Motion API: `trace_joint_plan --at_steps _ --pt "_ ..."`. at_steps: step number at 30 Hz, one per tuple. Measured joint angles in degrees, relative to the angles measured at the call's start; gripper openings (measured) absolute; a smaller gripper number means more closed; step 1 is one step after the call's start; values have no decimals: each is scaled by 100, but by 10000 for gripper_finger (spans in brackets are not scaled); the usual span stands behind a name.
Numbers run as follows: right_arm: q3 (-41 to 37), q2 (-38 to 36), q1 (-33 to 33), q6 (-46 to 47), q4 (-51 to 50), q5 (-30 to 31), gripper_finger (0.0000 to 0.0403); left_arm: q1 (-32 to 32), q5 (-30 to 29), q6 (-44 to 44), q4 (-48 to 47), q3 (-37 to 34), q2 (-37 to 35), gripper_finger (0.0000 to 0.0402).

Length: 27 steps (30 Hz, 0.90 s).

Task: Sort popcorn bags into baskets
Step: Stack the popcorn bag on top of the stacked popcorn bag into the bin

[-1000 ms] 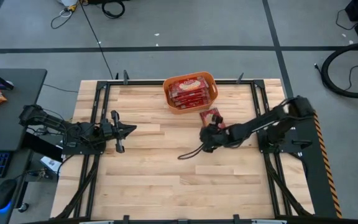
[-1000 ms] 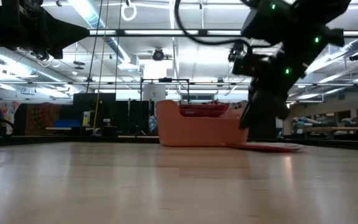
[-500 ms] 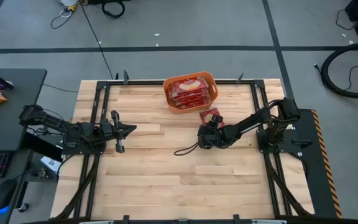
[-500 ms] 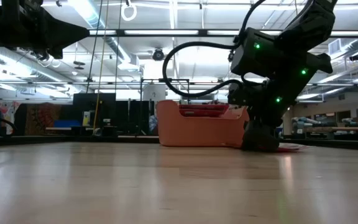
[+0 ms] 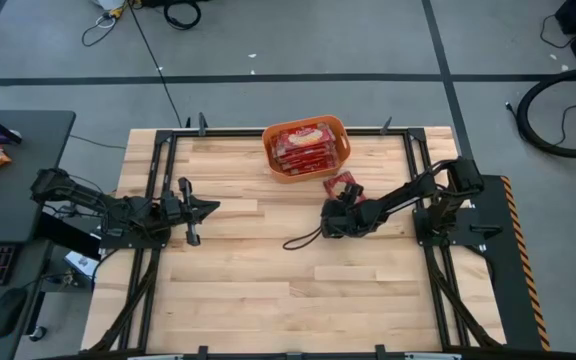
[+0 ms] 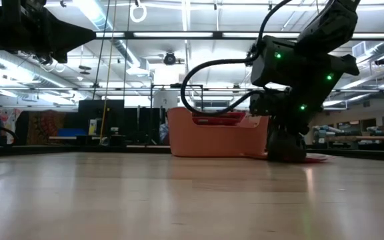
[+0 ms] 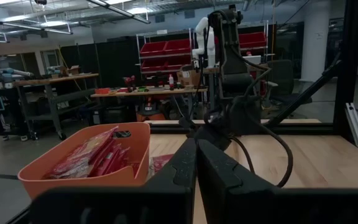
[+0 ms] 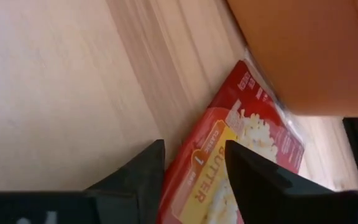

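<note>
The orange basket [image 5: 306,150] stands at the table's far edge, with several red popcorn bags [image 5: 302,142] stacked inside. One more red bag [image 5: 343,185] lies flat on the wood just right of and nearer than the basket. My right gripper [image 5: 339,201] is down at the table at this bag's near end, open; in the right wrist view its fingers [image 8: 194,146] stand astride the bag's edge [image 8: 241,149]. The low view shows it [image 6: 285,152] down beside the bag [image 6: 315,159]. My left gripper [image 5: 211,208] waits shut over the table's left part. My right gripper comes at the loose bag slanting down from the near side. One finger [image 8: 260,177] stands over the bag's yellow-printed face, the other [image 8: 135,174] over bare wood beside its long edge [image 8: 185,152]. Whether the tips touch the bag I cannot tell.
A black cable loop [image 5: 303,240] from the right arm trails on the wood near the middle. Black frame rails [image 5: 158,170] run along the table's sides. The wide near half of the table [image 5: 288,300] is bare wood. The basket's wall [image 8: 303,56] stands close beyond the right gripper.
My right gripper has come down from above the table to its surface at the loose bag's near end, the arm folding lower, then edged slightly right toward the bag. The bag and the basket have stayed where they were.
</note>
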Motion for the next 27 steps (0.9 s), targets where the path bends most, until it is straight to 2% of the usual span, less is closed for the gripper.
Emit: trace_joint_plan --at_steps 6,12,20,27 --pt "15 -65 -131 636 -420 -561 147 0 0 0 -2 0 1 18" --pt "15 -137 -158 893 -1021 -752 106 0 0 -4 -4 0 2 18" --pt "-46 -511 -167 823 -1692 -1212 10 -2 0 -4 -2 0 2 18" --pt "-64 -1021 -51 779 -1968 -1307 5 -1 1 -7 -2 0 2 18"
